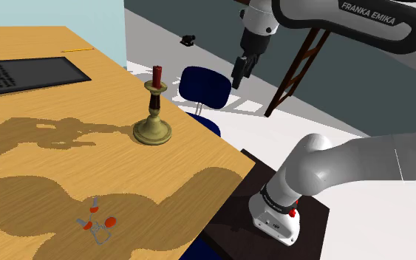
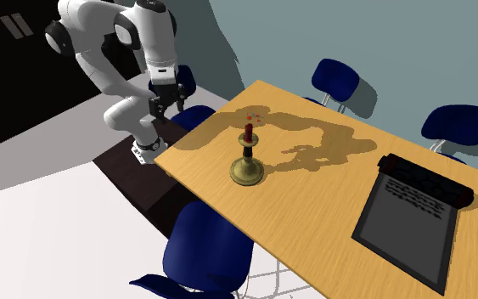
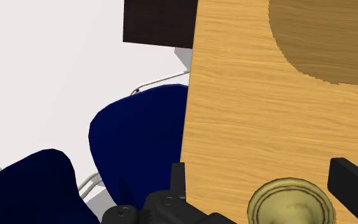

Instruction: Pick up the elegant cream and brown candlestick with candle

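The candlestick (image 1: 153, 122) stands upright on the wooden table (image 1: 43, 170), near the edge that faces the stand. It has a round brass-coloured base, a dark stem and a short red candle (image 1: 157, 74). In the second exterior view the candlestick (image 2: 247, 160) sits mid-table. My gripper (image 1: 241, 68) hangs high in the air to the shoulder view's right of it, out past the table edge, well apart from it. In the wrist view the gripper (image 3: 261, 168) is open, holding nothing, with the candlestick's base (image 3: 290, 203) far below between the fingers.
A black flat pad (image 1: 29, 74) lies at the table's far side. Small red and grey bits (image 1: 95, 221) lie near the front. Blue chairs (image 1: 202, 89) (image 2: 207, 251) ring the table. A brown ladder (image 1: 302, 63) leans on the wall behind the arm. The dark stand (image 1: 273, 214) adjoins the table.
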Controlling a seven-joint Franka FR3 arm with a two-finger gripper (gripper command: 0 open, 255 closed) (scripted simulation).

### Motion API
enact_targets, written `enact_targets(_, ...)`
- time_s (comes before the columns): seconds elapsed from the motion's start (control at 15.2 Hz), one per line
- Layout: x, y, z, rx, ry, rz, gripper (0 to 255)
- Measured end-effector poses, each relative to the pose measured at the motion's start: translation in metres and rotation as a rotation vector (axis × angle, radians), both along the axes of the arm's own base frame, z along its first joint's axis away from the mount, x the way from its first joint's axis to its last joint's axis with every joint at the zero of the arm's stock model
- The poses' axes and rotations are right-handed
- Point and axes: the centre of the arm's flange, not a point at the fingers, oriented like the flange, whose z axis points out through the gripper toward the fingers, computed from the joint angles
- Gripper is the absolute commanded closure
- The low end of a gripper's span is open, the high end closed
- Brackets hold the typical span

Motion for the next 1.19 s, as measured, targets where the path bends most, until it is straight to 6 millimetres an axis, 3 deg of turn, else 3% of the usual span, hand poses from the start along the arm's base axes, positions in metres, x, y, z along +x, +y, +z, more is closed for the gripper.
enact_targets(0.13,0.005,0.003,0.0,0.002,0.0,-0.003,0)
enact_targets(0.26,0.022,0.015,0.001,0.011,0.001,-0.012,0)
enact_targets(1.19,0.177,0.102,0.002,0.086,0.007,-0.095,0)
